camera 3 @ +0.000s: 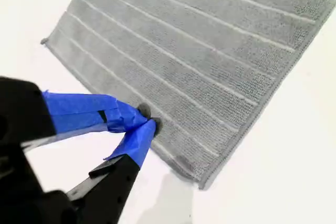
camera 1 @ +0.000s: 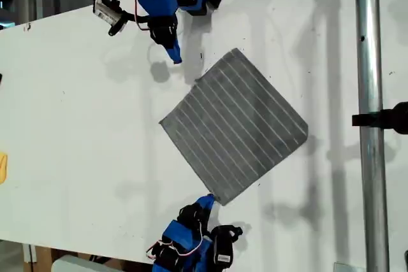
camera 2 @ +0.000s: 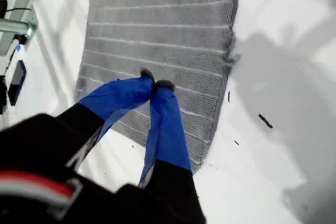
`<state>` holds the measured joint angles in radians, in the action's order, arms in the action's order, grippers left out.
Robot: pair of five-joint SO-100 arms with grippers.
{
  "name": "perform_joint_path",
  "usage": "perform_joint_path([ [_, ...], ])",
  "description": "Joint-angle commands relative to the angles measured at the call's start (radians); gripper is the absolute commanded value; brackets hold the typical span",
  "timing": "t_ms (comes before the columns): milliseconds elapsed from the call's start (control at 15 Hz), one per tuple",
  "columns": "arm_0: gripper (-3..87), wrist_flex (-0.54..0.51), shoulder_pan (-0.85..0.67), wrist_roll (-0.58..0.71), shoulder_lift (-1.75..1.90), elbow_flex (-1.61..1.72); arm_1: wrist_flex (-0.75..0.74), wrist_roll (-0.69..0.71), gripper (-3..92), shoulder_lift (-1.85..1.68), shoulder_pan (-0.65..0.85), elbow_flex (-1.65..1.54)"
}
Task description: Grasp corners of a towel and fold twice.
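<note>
**Both grippers closed, towel flat between them**

My second gripper [camera 1: 209,200] [camera 3: 148,118] sits with its blue jaws brought together, the dark tips meeting right at the rim of the towel [camera 1: 236,125] [camera 3: 210,51]. One of the corners [camera 1: 217,201] [camera 3: 202,183] lies just beside those tips, a little further along the same edge. From here I can't tell whether any fabric is caught between the tips or whether they only rest on it. Ahead of this gripper the grey cloth runs out flat, and its pale stripes lie parallel to the edge under the jaws.

Over to my first gripper [camera 1: 174,55] [camera 2: 155,84]: jaws pressed shut as well, tips touching, nothing between them. In the exterior view it hangs over bare white table [camera 1: 76,125], near the towel but apart from it. In its own wrist view the tips line up against the striped cloth [camera 2: 168,24] spread out beyond them. The nearest edge of the towel runs crosswise in front of this gripper, at right angles to the stripes, and ends in another corner [camera 2: 198,167] off to one side of the jaws.

The towel lies open, unfolded, a single layer between the two grippers, much closer to my second than to my first. Beyond the towel's far side from both, a metal pole [camera 1: 370,62] crosses the table.
</note>
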<state>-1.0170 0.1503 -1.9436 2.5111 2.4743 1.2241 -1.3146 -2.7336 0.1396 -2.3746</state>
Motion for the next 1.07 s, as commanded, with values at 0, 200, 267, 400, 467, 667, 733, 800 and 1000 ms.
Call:
perform_joint_path([
  [0,-2.9,0.029,0.046,0.008,-0.216,-0.229,-0.018,0.081,-0.3,0.186,-0.015,0.222],
  [200,-2.9,-0.048,0.08,0.041,-0.512,-0.557,0.048,0.189,-0.3,0.434,0.005,0.502],
  [267,-2.9,-0.091,0.087,0.057,-0.603,-0.676,0.064,0.218,-0.3,0.488,0.012,0.569],
  [400,-2.9,-0.147,0.106,0.083,-0.75,-0.874,0.095,0.265,-0.3,0.575,0.012,0.684],
  [467,-2.9,-0.164,0.115,0.089,-0.801,-0.943,0.133,0.287,-0.3,0.624,0.009,0.752],
  [667,-2.9,-0.196,0.135,0.101,-0.893,-1.075,0.249,0.357,-0.3,0.764,-0.017,0.943],
  [733,-2.9,-0.193,0.141,0.101,-0.916,-1.104,0.275,0.362,-0.3,0.796,-0.028,0.982],
  [800,-2.9,-0.193,0.149,0.098,-0.936,-1.132,0.291,0.367,-0.3,0.818,-0.037,1.0],
  [1000,-2.9,-0.206,0.163,0.08,-0.997,-1.201,0.302,0.367,-0.3,0.845,-0.061,1.011],
])
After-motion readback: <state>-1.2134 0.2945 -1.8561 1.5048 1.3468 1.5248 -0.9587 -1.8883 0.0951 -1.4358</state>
